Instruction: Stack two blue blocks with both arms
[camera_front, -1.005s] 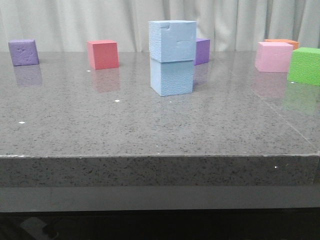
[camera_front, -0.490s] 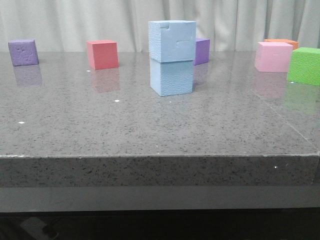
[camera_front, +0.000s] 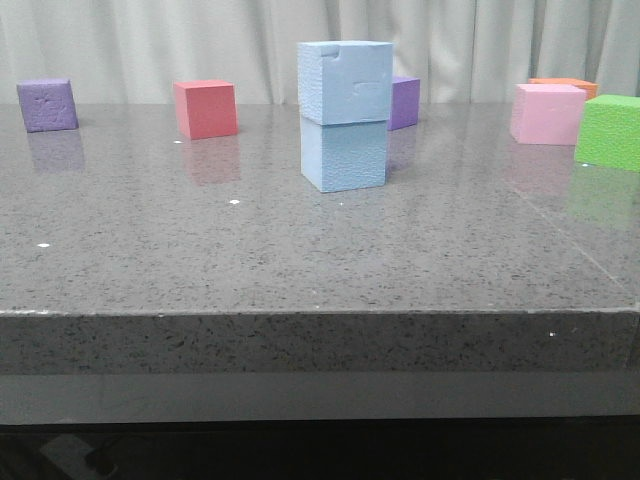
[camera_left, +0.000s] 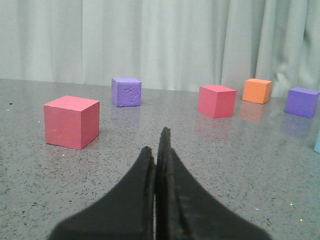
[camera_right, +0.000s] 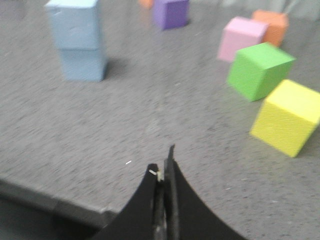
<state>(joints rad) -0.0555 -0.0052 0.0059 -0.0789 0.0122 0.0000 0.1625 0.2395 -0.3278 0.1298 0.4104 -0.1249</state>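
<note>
Two pale blue blocks stand stacked near the middle of the grey table. The upper blue block (camera_front: 345, 82), with a notched seam, rests on the lower blue block (camera_front: 345, 155). The stack also shows in the right wrist view (camera_right: 77, 42), far from that gripper. My left gripper (camera_left: 156, 150) is shut and empty, low over bare table, away from the stack. My right gripper (camera_right: 162, 165) is shut and empty near the table's front edge. Neither arm shows in the front view.
A purple cube (camera_front: 47, 105) and a red cube (camera_front: 206, 108) stand at the back left. Another purple cube (camera_front: 404, 102) is behind the stack. Pink (camera_front: 546, 113), orange (camera_front: 565, 86) and green (camera_front: 608, 130) cubes stand at the right. A yellow cube (camera_right: 287, 117) is near my right gripper.
</note>
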